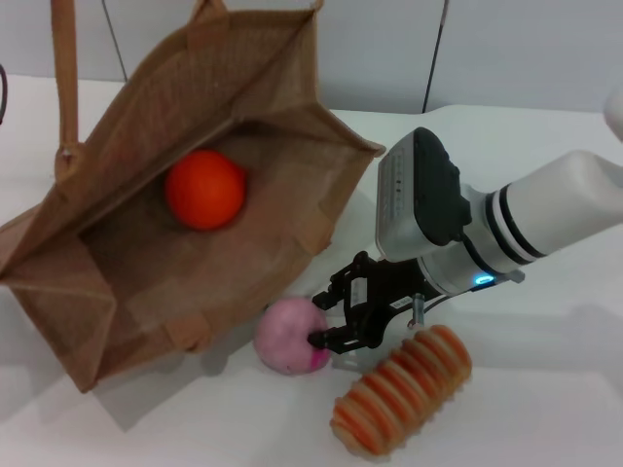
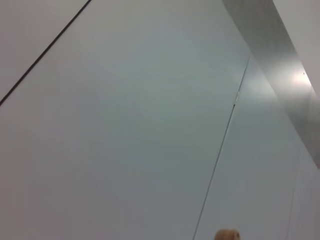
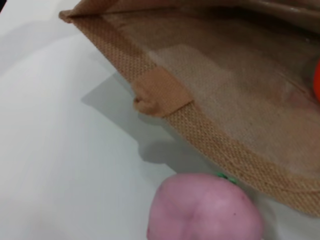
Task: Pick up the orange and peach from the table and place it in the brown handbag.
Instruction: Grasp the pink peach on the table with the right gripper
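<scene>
The brown handbag [image 1: 117, 292] lies open on the white table, its mouth facing me. The orange [image 1: 204, 189] rests inside it; a sliver of it shows in the right wrist view [image 3: 317, 80]. The pink peach [image 1: 287, 338] sits on the table just outside the bag's front rim, and it shows close up in the right wrist view [image 3: 205, 210] with a bit of green stem. My right gripper [image 1: 322, 319] is open at the peach's right side, with its black fingertips [image 1: 319, 340] just reaching the fruit. The left gripper is out of view.
An orange-and-cream striped ribbed cylinder [image 1: 401, 391] lies on the table right below my right gripper. The bag's strap handle [image 1: 64, 68] stands up at the back left. The bag's woven rim [image 3: 165, 97] is close beside the peach. The left wrist view shows grey wall panels and a small tan object at the bottom edge.
</scene>
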